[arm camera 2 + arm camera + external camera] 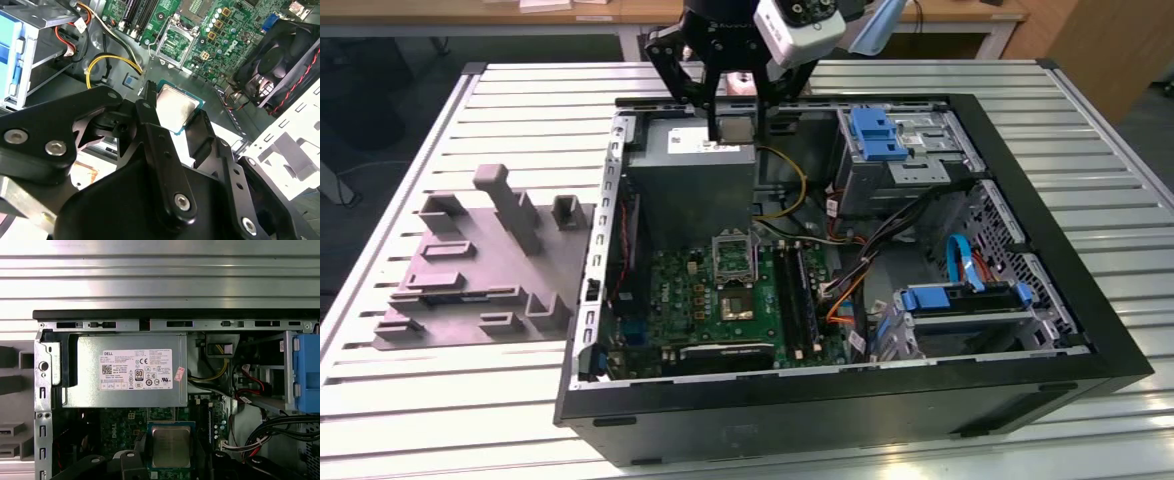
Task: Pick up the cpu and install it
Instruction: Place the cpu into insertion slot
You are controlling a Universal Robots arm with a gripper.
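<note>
Open computer case [1067, 330] sits on the slatted bench [494, 420], covering its middle and the exterior view's right side. Inside the case, closest to the bench edge nearest the exterior camera, is the green motherboard [680, 290] with its metal-framed socket [734, 252], unfilled. Beyond that is the grey power supply [687, 180], with yellow cables [787, 185] looping beside it. Farthest off, toward the bench's opposite edge, the tool [732, 118] hangs above the power supply. Its fingers [149, 112] pinch the cpu [175, 107] by two opposite edges, and the chip lies flat with its metal top facing the wrist. Risks, as judged: the grip is on thin edges only, so a jolt or a brush against the case wall or cables could twist the chip. It could also drop onto the power supply or board. The socket lies well apart and lower. A tilted or rotated arrival would seat the chip askew and bend the contacts. Orientation marks are too small to read.
</note>
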